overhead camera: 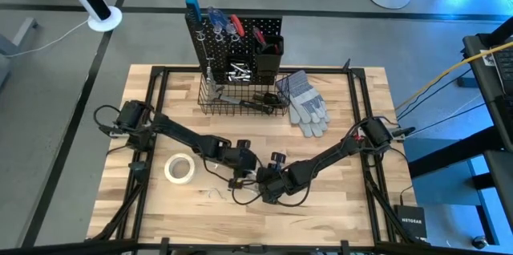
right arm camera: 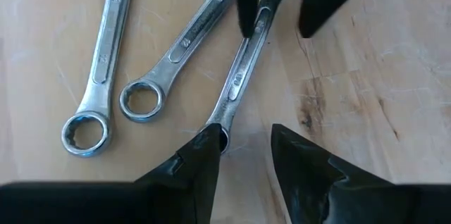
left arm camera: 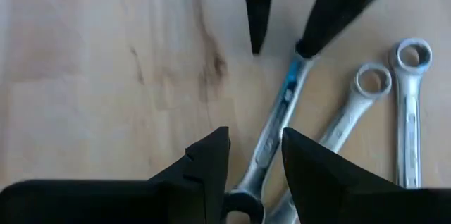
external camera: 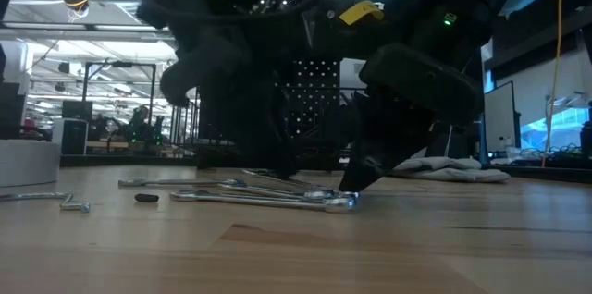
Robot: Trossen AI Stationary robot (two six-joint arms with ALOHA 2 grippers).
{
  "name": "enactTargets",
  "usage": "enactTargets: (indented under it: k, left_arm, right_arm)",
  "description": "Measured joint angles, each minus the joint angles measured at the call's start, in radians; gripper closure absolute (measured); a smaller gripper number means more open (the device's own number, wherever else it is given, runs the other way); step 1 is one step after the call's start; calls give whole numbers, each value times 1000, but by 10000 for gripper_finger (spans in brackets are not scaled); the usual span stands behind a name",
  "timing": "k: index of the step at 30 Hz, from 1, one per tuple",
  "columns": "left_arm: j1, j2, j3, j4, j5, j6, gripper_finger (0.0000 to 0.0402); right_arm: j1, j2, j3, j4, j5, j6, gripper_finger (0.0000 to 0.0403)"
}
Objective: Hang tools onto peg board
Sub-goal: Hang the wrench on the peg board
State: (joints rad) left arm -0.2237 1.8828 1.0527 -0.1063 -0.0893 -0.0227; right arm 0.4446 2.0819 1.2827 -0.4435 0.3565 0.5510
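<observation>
Both grippers meet low over the table, near its middle. The left gripper (left arm camera: 254,164) stands with fingers apart, straddling one end of a combination wrench (left arm camera: 278,122); the right gripper (right arm camera: 243,153) straddles the other end, likewise apart, neither clamped. The wrench is flat, polished steel: stiff, fairly heavy, probably slippery, best pinched across its narrow shank. Two more wrenches (right arm camera: 151,44) lie just beside it. The peg board (overhead camera: 236,42) stands at the back edge.

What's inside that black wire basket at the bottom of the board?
The wire basket holds several tools: silvery wrenches and darker-handled pieces lying loosely. Exactly how many cannot be told, since they overlap and the mesh hides parts.
</observation>
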Motion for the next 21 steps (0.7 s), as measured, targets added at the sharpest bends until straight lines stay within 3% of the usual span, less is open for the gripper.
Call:
enactTargets:
  k: [11,18,21]
  left_arm:
    - [22,23,2,-57,38,68,283]
    - [20,24,2,-64,47,125,373]
    - [15,24,2,-64,42,143,378]
  right_arm:
    - [0,0,0,0,0,-5,265]
    - [0,0,-2,-3,11,-6,265]
    - [0,-2,-2,-4,21,-6,265]
